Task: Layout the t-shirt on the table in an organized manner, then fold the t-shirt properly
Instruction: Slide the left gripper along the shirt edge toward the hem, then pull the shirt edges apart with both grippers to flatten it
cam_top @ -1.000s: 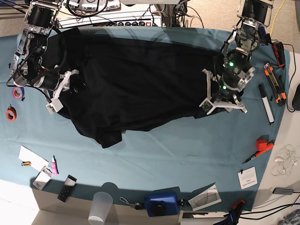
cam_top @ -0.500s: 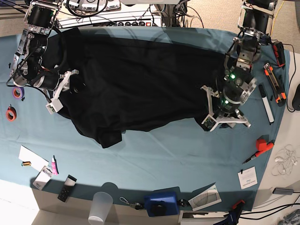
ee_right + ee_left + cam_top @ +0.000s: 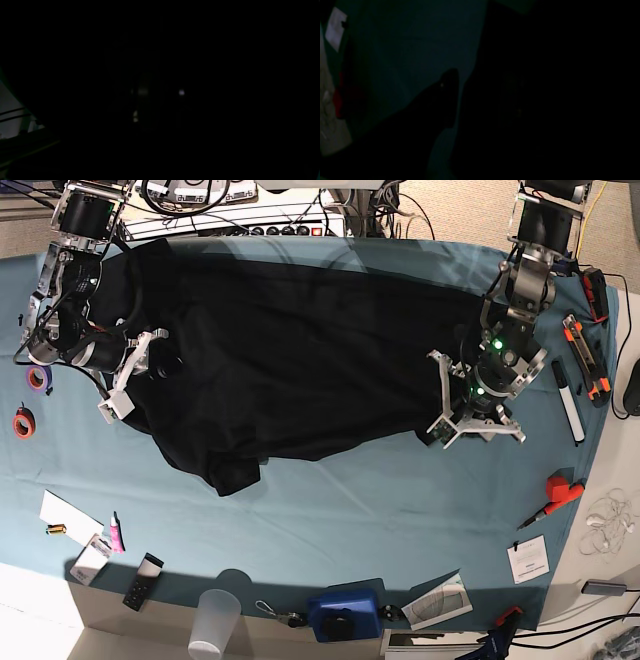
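- The t-shirt [image 3: 290, 350] is lying spread across the far half of the table [image 3: 380, 510], rumpled, with one bunched corner hanging down toward the near side at the base view's lower left.
- The shirt is showing only plain black cloth from above.
- The left gripper [image 3: 472, 420] is holding the shirt's edge on the base view's right, its white fingers [image 3: 441, 398] on the black fabric.
- The pictures are showing black cloth between those fingers.
- The left wrist view is very dark: black shirt [image 3: 545, 100] is filling its right side, and teal table [image 3: 407, 50] is filling its left.
- The right gripper [image 3: 128, 380] is sitting at the shirt's other end on the base view's left, its white fingers [image 3: 118, 402] over the dark cloth.
- I cannot tell whether that gripper is pinching the fabric or merely resting against it.
- The right wrist view is almost wholly black, giving nothing on the jaws.
- Tape rolls [image 3: 30, 400], a clear cup [image 3: 215, 620], a red tool [image 3: 560, 490] and a marker [image 3: 568, 400] are lying along the table's edges, well apart from the shirt.
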You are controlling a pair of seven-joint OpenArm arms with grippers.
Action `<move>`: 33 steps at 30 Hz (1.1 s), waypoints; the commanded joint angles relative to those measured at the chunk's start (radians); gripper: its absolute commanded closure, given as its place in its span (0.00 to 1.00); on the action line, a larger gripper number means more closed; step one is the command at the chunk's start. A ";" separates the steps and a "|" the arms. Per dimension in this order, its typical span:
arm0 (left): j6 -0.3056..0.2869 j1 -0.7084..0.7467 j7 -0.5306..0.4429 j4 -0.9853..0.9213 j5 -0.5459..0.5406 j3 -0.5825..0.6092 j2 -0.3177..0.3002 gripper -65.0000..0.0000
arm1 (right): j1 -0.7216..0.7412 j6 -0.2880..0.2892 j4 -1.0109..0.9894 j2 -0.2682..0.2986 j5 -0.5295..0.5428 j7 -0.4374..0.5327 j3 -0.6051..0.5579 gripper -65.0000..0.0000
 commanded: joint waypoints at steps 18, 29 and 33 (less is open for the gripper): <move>0.010 -0.096 0.012 0.017 -0.056 -0.006 -0.009 1.00 | 0.013 0.001 0.013 0.017 0.012 0.018 0.006 0.79; 0.161 -0.142 -0.051 -0.154 -0.021 -0.007 -0.071 1.00 | 0.010 0.001 0.013 0.017 0.003 0.017 0.006 0.79; 0.214 -0.190 -0.069 -0.272 -0.021 -0.007 -0.072 1.00 | -0.006 0.001 0.013 0.017 -0.029 0.017 0.006 0.79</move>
